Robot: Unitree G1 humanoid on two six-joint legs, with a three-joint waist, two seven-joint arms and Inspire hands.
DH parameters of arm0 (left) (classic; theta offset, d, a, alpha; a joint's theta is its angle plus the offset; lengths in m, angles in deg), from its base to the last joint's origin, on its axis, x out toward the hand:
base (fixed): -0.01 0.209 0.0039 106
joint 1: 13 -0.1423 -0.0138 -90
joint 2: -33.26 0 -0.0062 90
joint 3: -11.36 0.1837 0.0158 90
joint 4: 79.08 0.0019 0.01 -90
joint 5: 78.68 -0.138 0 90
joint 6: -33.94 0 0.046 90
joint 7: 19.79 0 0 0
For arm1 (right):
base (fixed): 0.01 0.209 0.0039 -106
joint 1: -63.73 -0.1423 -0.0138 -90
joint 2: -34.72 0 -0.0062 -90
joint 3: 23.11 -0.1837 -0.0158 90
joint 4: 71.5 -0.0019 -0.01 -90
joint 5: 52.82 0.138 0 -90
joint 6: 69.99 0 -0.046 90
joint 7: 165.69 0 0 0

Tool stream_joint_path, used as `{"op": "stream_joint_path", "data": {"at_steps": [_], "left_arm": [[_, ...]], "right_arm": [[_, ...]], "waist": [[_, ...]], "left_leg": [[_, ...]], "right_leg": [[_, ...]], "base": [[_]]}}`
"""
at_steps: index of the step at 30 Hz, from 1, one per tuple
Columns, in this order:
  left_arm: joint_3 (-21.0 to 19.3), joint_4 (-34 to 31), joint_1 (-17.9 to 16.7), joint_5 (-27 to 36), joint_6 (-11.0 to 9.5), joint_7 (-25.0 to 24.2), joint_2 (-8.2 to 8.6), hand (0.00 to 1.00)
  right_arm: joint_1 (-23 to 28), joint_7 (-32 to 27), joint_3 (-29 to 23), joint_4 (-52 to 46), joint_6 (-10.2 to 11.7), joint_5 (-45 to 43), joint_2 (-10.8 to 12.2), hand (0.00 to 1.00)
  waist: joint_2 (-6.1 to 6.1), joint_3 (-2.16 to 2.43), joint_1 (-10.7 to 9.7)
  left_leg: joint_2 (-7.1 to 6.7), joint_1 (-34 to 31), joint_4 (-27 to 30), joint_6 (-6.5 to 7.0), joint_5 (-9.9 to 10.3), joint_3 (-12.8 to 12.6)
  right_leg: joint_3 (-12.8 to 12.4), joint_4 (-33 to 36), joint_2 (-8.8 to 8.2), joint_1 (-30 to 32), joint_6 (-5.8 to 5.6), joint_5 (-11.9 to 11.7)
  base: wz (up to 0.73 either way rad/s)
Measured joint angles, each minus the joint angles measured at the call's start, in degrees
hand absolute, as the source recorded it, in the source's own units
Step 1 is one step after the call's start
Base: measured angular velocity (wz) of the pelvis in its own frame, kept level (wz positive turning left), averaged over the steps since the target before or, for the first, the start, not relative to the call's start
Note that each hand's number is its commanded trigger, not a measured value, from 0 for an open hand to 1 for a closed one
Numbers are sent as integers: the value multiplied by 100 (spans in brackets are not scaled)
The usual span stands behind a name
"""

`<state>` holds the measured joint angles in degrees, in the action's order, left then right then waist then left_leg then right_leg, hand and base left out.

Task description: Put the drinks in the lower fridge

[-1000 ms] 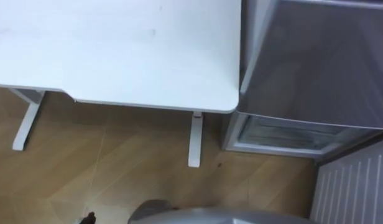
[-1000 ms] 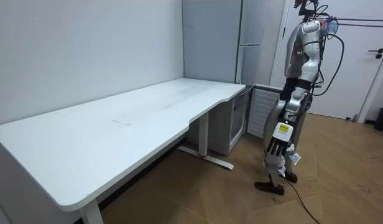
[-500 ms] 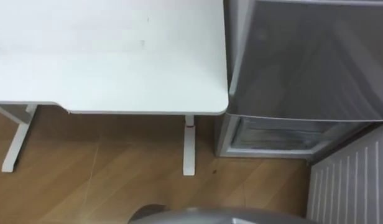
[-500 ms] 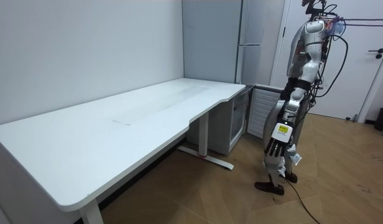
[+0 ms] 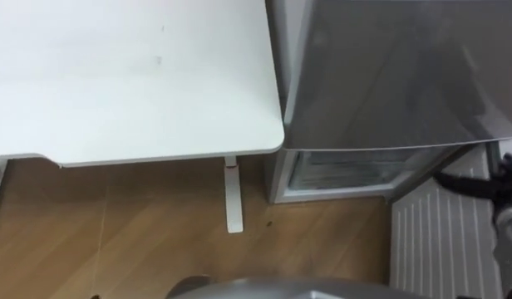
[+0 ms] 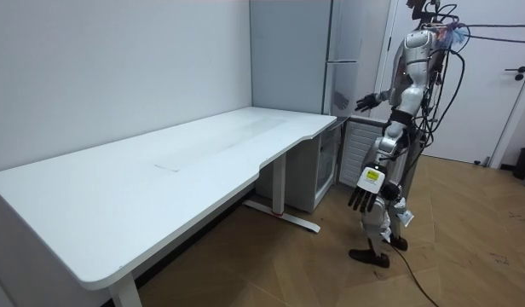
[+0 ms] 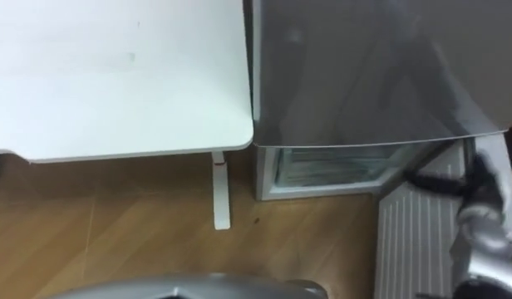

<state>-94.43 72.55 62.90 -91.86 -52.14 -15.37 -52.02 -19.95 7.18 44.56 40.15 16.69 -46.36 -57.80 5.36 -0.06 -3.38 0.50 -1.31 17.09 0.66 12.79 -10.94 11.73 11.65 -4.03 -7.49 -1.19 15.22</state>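
The tall grey fridge [image 5: 389,75] stands to the right of the white table [image 5: 131,75]. Its lower compartment [image 5: 339,173] is open, and the ribbed white inner side of the lower door [image 5: 439,241] swings out over the floor at the right. My right hand [image 5: 507,178] is raised at the right edge, its dark fingers [image 5: 460,181] stretched straight toward the fridge above that door, holding nothing. In the room view I stand in front of the fridge [image 6: 288,60] with my right hand [image 6: 365,104] lifted and my left hand [image 6: 362,198] hanging open at my side.
The table's rounded corner [image 5: 268,141] nearly touches the fridge's side, and a white table leg [image 5: 233,199] stands just left of the lower compartment. Wooden floor [image 5: 140,232] lies before me. In the room view a white door [image 6: 501,85] is behind me.
My right arm has risen from my side and reaches out toward the fridge. The eye view has shifted right, bringing the fridge toward the middle. My left hand swung slightly forward.
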Motion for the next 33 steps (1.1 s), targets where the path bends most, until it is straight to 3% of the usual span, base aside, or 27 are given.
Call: {"op": "stream_joint_path", "data": {"at_steps": [5,8,14,26,29,33], "left_arm": [[16,-272,-31,11,-34,105,18,0],[13,-362,-39,9,-57,107,42,0],[17,-486,-148,12,-63,114,64,0],[-7,-484,-351,-42,102,139,111,0],[-130,-485,-331,-41,116,141,109,0],[-191,-551,-397,-30,243,140,109,0]], "right_arm": [[110,-368,-126,-1090,85,-273,-1,0],[118,-477,-219,-1513,90,-274,-6,0],[160,-720,-274,-1767,97,-231,-6,0],[333,-983,-837,-851,-19,36,-24,0],[282,-1098,-901,-385,-35,273,-223,0],[275,-1375,-1228,47,-60,756,-243,0]], "waist": [[13,35,-121],[-35,54,-110],[-146,55,-260],[-41,38,-296],[47,34,-314],[120,37,-339]], "left_leg": [[3,7,-49,-1,1,-27],[5,65,-168,-1,1,-133],[-5,164,-244,8,-11,-136],[-9,259,-318,4,-17,-128],[-19,257,-357,-1,-53,-93],[-18,177,-345,-3,-54,-58]], "right_leg": [[-92,6,1,56,-14,-64],[-228,3,0,114,-25,-80],[-230,2,-7,71,-33,-101],[-228,2,-5,-42,-34,-101],[-204,0,-5,-38,-33,-101],[-158,-2,-1,10,-33,-102]], "base": [[-9],[-24],[-6],[0],[5],[5]]}}
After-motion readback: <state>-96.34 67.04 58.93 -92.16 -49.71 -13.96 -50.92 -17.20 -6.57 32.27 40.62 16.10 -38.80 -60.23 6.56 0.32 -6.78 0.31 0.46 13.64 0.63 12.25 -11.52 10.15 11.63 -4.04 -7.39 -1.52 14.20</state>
